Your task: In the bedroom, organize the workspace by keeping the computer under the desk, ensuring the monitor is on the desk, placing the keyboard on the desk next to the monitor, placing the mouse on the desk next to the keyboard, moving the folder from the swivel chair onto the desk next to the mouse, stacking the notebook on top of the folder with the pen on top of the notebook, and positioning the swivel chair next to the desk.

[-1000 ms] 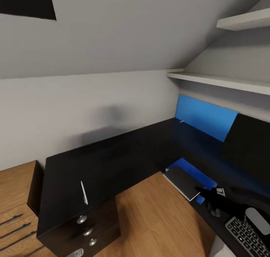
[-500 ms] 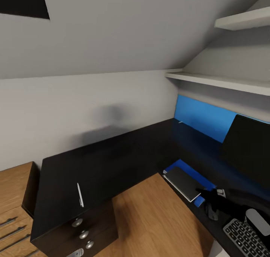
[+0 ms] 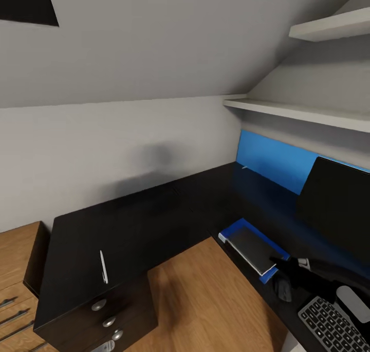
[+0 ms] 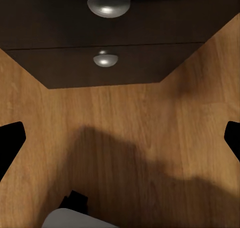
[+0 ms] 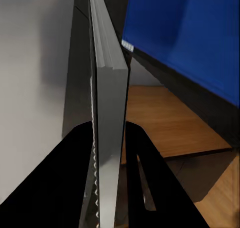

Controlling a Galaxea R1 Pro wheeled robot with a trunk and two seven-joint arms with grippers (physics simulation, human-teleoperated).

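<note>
The black L-shaped desk [image 3: 154, 213] has its drawer unit [image 3: 108, 316] at the near left. A white pen [image 3: 103, 267] lies on the top above the drawers. On the right wing lies the blue folder [image 3: 232, 232], with the grey notebook [image 3: 252, 246] over it. My right gripper [image 3: 282, 264] is shut on the notebook's near corner; the notebook [image 5: 110, 88] lies nearly flat between the black fingers [image 5: 72, 178], over the folder [image 5: 190, 38]. The monitor [image 3: 334, 208] and keyboard [image 3: 329, 326] are at the far right. My left gripper [image 4: 120, 143] is open over the wooden floor, facing the drawer knobs [image 4: 106, 59].
A blue panel [image 3: 275, 159] lines the wall behind the desk, under two white shelves [image 3: 308, 113]. A pale oval part of my right arm shows beside the keyboard. A light wooden cabinet [image 3: 15, 254] stands left of the desk. Wooden floor [image 3: 205, 300] fills the desk's inner corner.
The whole head picture has slid left, so the camera has turned. My right gripper still holds the notebook over the folder. The pen has not moved on the desk.
</note>
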